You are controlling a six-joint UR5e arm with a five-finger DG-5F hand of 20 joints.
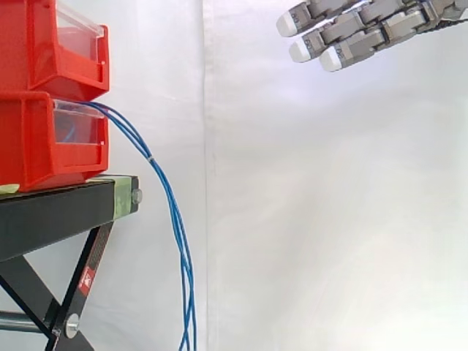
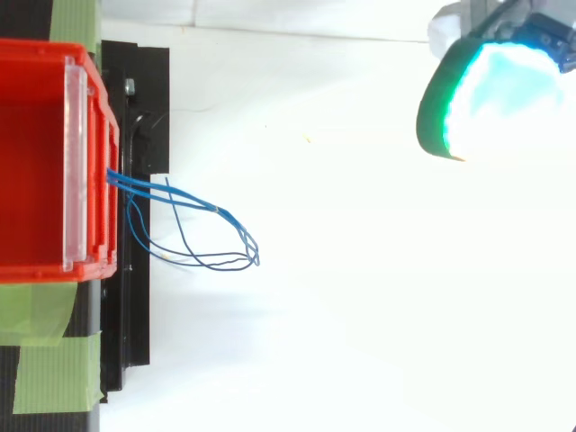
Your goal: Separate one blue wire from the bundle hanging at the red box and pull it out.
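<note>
A bundle of thin blue wires (image 1: 170, 212) comes out of the lower red box (image 1: 44, 142) and hangs down past the stand's edge. From above, the blue wires (image 2: 193, 229) loop out to the right of the red box (image 2: 40, 162). My hand (image 1: 358, 29) is high at the upper right, far from the wires, its fingers straight and pointing left with nothing between them. In the top view something (image 2: 490, 99) glows cyan and green at the upper right.
A second red box (image 1: 51, 44) is stacked on the lower one. Both rest on a black stand (image 1: 58, 212) with crossed legs. Green tape (image 2: 40, 346) holds the box to the stand. A white curtain hangs behind.
</note>
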